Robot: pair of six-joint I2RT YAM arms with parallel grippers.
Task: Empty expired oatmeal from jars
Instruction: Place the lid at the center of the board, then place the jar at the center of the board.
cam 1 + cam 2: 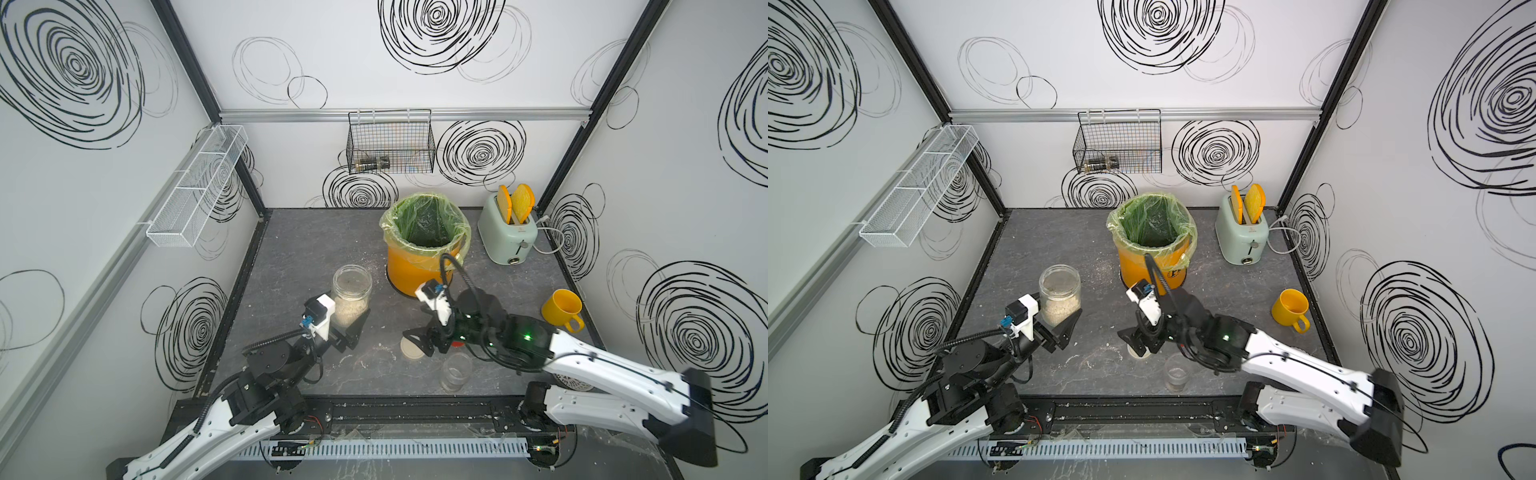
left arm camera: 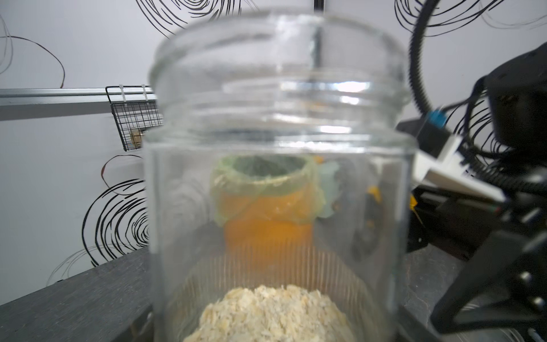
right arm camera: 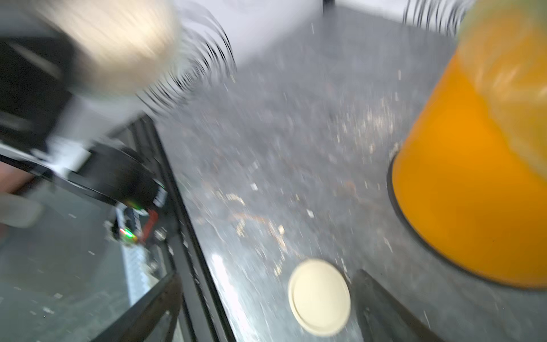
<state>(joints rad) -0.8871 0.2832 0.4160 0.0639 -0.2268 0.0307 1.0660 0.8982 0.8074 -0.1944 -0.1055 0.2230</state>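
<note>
l gripper point(image 1: 348, 323) grips jar point(image 1: 352, 286), lid point(image 1: 409, 349) off

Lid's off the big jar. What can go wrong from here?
The wide jar is open with oatmeal inside; the left pincer grips low, so tipping toward the bin may slip or spill. The right pincer is open by the lid; its arm could knock the small clear jar.
</note>
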